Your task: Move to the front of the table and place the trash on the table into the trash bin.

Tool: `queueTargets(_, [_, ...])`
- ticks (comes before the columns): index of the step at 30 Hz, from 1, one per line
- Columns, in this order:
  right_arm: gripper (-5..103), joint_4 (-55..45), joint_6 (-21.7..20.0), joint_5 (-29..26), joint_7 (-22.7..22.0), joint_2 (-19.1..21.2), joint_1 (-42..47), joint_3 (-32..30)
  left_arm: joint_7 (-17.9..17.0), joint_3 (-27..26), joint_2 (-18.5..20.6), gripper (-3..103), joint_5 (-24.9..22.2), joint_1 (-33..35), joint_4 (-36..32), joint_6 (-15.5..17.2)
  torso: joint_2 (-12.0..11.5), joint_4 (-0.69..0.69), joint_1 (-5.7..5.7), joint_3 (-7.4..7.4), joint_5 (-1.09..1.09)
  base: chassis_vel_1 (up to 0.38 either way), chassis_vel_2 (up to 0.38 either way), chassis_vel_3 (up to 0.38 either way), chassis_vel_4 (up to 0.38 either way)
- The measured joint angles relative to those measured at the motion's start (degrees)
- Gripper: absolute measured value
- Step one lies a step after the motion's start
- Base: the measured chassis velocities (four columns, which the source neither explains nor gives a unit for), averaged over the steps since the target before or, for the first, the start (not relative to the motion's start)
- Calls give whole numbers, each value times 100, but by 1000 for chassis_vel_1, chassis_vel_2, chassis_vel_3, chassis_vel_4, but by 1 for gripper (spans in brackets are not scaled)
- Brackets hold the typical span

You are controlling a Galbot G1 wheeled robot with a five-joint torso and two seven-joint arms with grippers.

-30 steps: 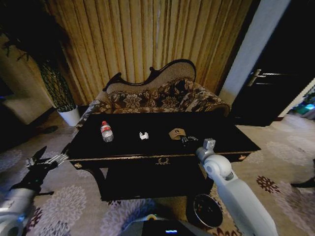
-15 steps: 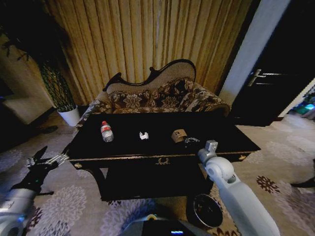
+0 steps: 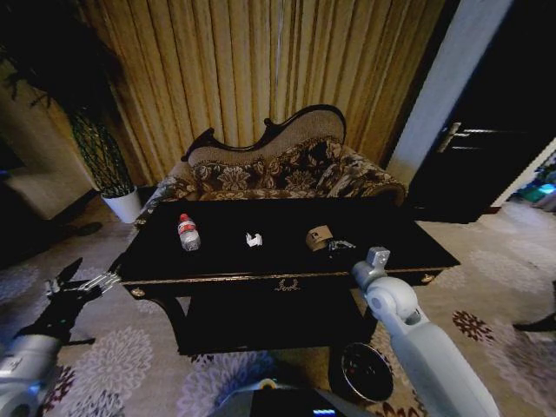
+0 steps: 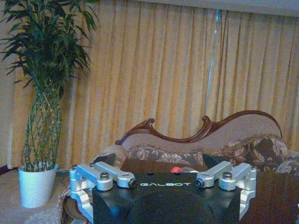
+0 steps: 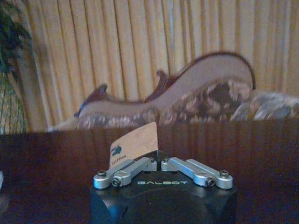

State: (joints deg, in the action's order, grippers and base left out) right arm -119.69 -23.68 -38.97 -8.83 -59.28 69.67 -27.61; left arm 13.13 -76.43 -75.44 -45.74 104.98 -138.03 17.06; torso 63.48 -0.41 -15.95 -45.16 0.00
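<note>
The black table (image 3: 217, 261) carries a clear bottle with a red label (image 3: 188, 232) on its left part and a white paper ball (image 3: 254, 239) near the middle. My right gripper (image 3: 335, 247) hovers low over the table's right part, shut on the tan scrap (image 3: 318, 237). In the right wrist view the tan scrap (image 5: 134, 143) sticks up from between the closed fingers of the right gripper (image 5: 159, 162). The trash bin (image 3: 366, 372) stands on the carpet by the table's front right, under my right arm. My left gripper (image 3: 82, 287) hangs open left of the table, also seen as the left gripper (image 4: 162, 182).
An ornate patterned sofa (image 3: 278, 169) stands right behind the table. A tall plant in a white pot (image 3: 122, 205) is at the back left. A dark door (image 3: 486, 130) is at the right. Patterned carpet (image 3: 130, 365) lies open in front of the table.
My right gripper has shifted a little to the right over the table, carrying the tan scrap with it. The left arm, bottle and paper ball have stayed put.
</note>
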Motion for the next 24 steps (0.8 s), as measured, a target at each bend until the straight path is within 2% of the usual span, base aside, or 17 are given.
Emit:
queueTargets(7, [0, -109, 356, 279, -19, 78, 180, -276, -1, -3, -12, 100, -7, 36, 39, -105, 0, 0, 0, 0, -1, 0, 0, 0, 0])
queueTargets(9, [0, -105, 505, 351, -126, 141, 279, -410, -30, 28, -40, 100, -38, 37, 98, -370, 0, 0, 0, 0, -1, 0, 0, 0, 0])
queueTargets(12, [0, -93, 522, 338, -194, 151, 340, -540, -38, 13, -45, 100, -110, 59, 136, -497, 0, 0, 0, 0, 0, 0, 0, 0, 0])
queueTargets(24, [0, -195, 575, 181, -203, 112, 693, -1210, -100, -104, 61, 100, -303, 50, 201, -531, 0, 0, 0, 0, 0, 0, 0, 0, 0])
